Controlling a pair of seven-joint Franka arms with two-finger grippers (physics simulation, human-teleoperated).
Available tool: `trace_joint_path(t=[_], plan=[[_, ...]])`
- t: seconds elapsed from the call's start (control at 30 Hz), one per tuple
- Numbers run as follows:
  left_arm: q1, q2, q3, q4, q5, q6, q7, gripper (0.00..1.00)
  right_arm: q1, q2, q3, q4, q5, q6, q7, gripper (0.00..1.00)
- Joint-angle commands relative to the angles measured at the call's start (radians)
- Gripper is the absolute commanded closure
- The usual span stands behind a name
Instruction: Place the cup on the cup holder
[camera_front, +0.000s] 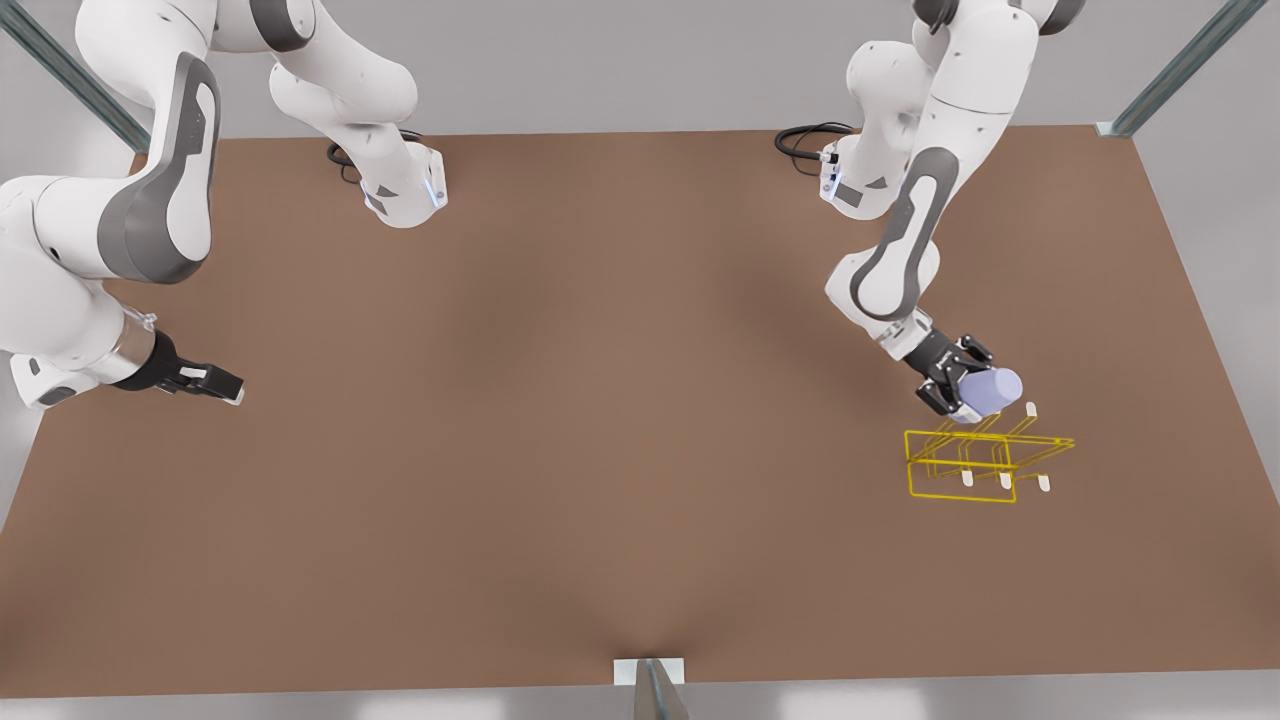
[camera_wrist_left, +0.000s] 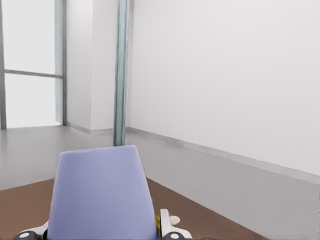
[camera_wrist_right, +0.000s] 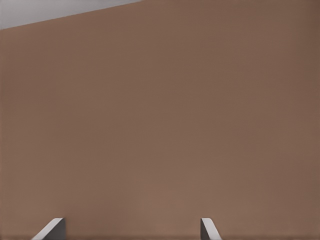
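Note:
The lavender-blue cup (camera_front: 993, 390) lies tilted on its side in my left gripper (camera_front: 965, 396), which is shut on it at the front view's right. It hangs just above the back edge of the yellow wire cup holder (camera_front: 985, 462), close to the rear white-tipped prongs. In the left wrist view the cup (camera_wrist_left: 102, 192) sits between the fingers, with a yellow wire and a white prong tip of the cup holder (camera_wrist_left: 173, 219) just beside it. My right gripper (camera_front: 232, 388) waits open low over the table at the front view's left; its fingertips (camera_wrist_right: 52, 227) are spread over bare table.
The brown table (camera_front: 600, 420) stretches wide between the two arms. Both arm bases (camera_front: 405, 190) stand at the far edge with cables beside them. A metal post (camera_front: 655, 690) rises at the near edge. The cup holder stands near the table's edge on the front view's right.

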Motion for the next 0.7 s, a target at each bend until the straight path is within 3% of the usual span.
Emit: trace_joint_path(t=[0.0, 0.43, 0.47, 0.5, 0.67], plan=[[-0.001, 0.0, 0.009, 0.0, 0.03, 0.019, -0.034, 0.23, -0.001, -0.001, 0.0, 0.001, 0.001, 0.0, -0.002, 0.0], [-0.001, 0.023, 0.038, 0.002, 0.063, 0.034, -0.054, 0.23, -0.005, -0.003, 0.0, 0.003, -0.002, 0.0, -0.002, 0.0], [-0.001, 0.026, 0.038, 0.0, 0.063, 0.034, -0.052, 0.04, -0.003, -0.001, -0.002, 0.006, -0.002, 0.0, -0.002, 0.0], [-0.001, 0.026, 0.038, 0.0, 0.068, 0.034, -0.052, 0.0, -0.006, -0.006, 0.0, 0.006, 0.001, 0.0, -0.002, 0.0], [-0.001, 0.026, 0.038, 0.002, 0.068, 0.032, -0.051, 0.0, -0.008, -0.003, -0.002, 0.006, -0.002, 0.002, -0.002, 0.0]])
